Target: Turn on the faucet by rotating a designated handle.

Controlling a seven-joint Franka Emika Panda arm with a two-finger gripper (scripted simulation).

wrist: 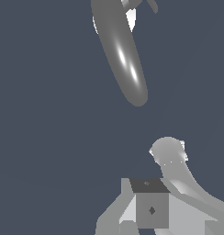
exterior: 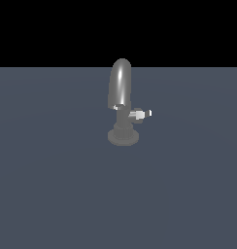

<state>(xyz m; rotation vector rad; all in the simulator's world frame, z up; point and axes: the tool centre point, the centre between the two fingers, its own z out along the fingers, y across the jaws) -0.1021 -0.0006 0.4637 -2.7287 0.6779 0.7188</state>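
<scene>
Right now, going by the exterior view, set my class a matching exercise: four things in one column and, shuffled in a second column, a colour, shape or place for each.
Column A
1. spout
2. handle
3. base
4. floor

Column B
a. short stub with a bright white tip, pointing to the exterior view's right
b. flat and round, resting on the floor
c. tall, arched, glossy grey with a bright streak
d. plain blue-grey, spread all around

Pairs: 1-c, 2-a, 3-b, 4-d
</scene>
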